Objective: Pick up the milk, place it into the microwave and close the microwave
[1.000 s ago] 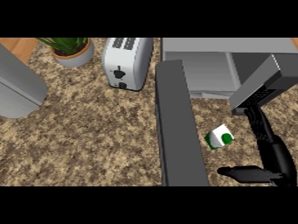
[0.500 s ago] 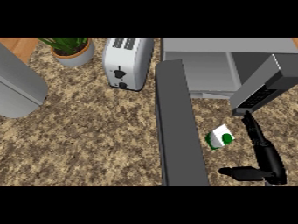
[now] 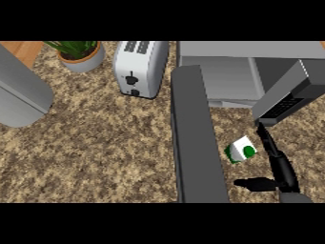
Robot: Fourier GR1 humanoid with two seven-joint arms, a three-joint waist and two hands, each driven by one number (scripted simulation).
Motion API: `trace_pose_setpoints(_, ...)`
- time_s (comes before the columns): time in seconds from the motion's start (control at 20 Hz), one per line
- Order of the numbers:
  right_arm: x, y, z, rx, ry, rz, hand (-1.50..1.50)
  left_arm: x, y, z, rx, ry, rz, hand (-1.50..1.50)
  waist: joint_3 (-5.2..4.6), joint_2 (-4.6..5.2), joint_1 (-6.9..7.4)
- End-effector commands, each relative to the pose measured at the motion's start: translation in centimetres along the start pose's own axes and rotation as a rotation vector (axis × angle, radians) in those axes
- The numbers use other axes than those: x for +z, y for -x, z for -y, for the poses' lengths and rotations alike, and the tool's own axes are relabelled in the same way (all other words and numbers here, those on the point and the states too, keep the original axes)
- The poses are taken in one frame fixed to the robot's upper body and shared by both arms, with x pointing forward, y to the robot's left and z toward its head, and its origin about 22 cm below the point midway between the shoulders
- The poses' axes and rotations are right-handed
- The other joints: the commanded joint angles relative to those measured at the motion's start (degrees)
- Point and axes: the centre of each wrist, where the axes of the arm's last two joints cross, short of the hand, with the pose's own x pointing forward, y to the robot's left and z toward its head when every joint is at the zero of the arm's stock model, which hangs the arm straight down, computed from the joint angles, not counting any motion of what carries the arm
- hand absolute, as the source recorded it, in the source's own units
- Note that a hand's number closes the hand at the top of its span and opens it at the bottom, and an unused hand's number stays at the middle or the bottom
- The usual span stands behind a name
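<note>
- Head view: I look steeply down on a speckled brown granite counter (image 3: 108, 152).
- At the rear right stands the microwave (image 3: 225, 71), grey, its cavity exposed; its door (image 3: 295, 90) hangs open on the left and swings out toward me, the control panel with its dark keypad visible at the right.
- The milk (image 3: 241, 150), a small white carton with a green round mark, lies tilted on the counter in front of the microwave, to the right of the open door and outside the cavity.
- My right hand (image 3: 272, 181), black, sits low at the right, just beside the milk on its right side; one thin dark finger (image 3: 267, 140) extends straight up alongside the carton toward the control panel's lower edge, and the thumb points left below the carton. The fingers are apart and straight; I cannot see them curled round the carton.
- The microwave's open door, long and dark grey, runs up the middle of the view, ending at the microwave's left front corner.
- A silver toaster (image 3: 140, 66) stands left of the microwave.
- A potted plant (image 3: 80, 55) stands at the rear left.
- A large grey rounded body (image 3: 10, 90) fills the left edge.
</note>
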Motion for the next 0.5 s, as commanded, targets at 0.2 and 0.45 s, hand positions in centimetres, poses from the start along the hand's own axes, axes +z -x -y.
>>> trace_pose_setpoints(0.2,-0.7,2.3,-0.5,-0.042,-0.015,0.005,-1.50,1.1,-1.9,0.4,0.058,0.036,0.095,-1.50,0.08,0.20,0.69)
trace_pose_setpoints(0.45,-0.4,2.8,-1.8,-0.120,-0.013,0.023,-1.50,1.3,-1.4,-0.3,0.068,0.049,0.090,-1.50,0.00,0.05,0.01)
